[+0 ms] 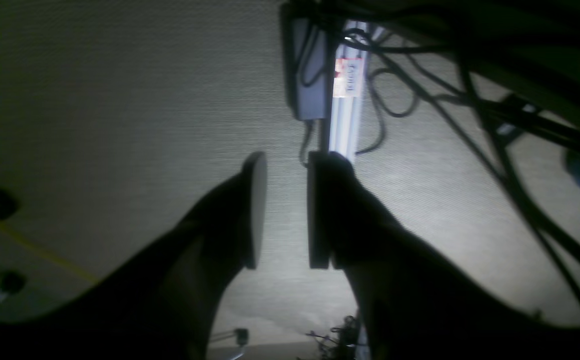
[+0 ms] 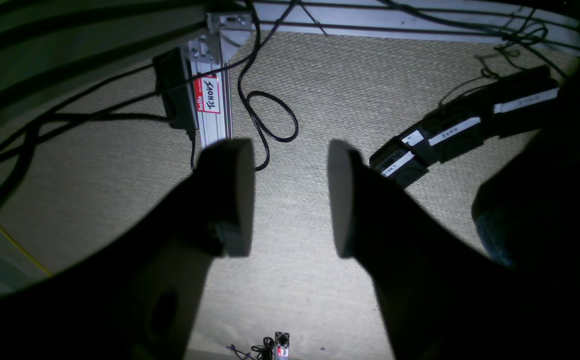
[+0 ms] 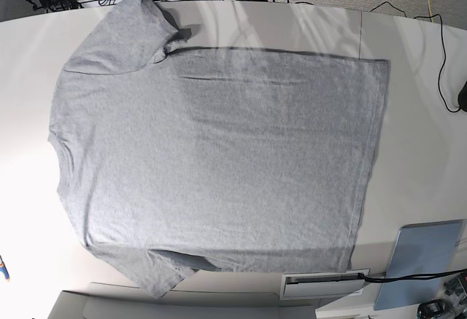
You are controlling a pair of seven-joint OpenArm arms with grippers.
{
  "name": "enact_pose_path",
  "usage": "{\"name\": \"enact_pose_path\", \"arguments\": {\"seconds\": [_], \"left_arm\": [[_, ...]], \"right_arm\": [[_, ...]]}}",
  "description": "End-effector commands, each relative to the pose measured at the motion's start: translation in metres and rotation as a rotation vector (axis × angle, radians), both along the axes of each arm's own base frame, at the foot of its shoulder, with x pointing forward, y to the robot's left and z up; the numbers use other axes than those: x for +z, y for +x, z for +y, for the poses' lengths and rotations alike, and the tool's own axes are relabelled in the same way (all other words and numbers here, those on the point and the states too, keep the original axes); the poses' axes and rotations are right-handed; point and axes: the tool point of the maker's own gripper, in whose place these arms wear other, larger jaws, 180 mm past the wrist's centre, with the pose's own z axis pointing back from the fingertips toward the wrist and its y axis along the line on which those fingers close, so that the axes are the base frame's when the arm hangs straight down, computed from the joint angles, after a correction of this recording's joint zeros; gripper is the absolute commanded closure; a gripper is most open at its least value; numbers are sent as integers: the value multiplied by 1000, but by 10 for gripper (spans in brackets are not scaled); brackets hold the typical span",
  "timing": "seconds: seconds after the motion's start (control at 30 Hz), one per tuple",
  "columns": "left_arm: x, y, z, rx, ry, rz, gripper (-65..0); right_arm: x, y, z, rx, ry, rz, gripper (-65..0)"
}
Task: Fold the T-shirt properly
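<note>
Both sets of jaws stand parted and empty, left gripper [image 1: 286, 210] narrower than right gripper [image 2: 290, 200], only floor beyond them. The shirt [image 3: 219, 158] lies flat on the worktop [image 3: 416, 56], well away; I'd grasp sleeve edges first.

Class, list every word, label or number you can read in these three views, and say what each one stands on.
"hello TCHOUS": red and white sticker on the metal rail, right wrist view.
The same sticker in the left wrist view: too blurred to read.
White labels on the black boxes on the carpet: too small to read.
T-shirt: plain grey side up, no text showing.
Blue panel: no text.
</note>
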Motion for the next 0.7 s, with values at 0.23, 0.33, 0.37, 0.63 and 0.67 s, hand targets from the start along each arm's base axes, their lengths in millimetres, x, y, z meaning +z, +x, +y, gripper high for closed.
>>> {"name": "enact_pose_path", "arguments": {"seconds": [0.23, 0.33, 0.37, 0.63, 0.67], "left_arm": [[4, -6, 28, -9, 140, -63, -166], [6, -7, 17, -10, 68, -87, -166], [6, -7, 12, -10, 37, -91, -166], [7, -10, 1, -14, -27, -64, -166], [7, -10, 1, -14, -27, -64, -166]], "right_arm": [[1, 1, -2, 8, 1, -20, -236], [1, 2, -2, 8, 2, -22, -236], [1, 2, -2, 8, 2, -22, -236], [1, -9, -2, 8, 2, -10, -236], [1, -10, -2, 8, 2, -9, -236]]}}
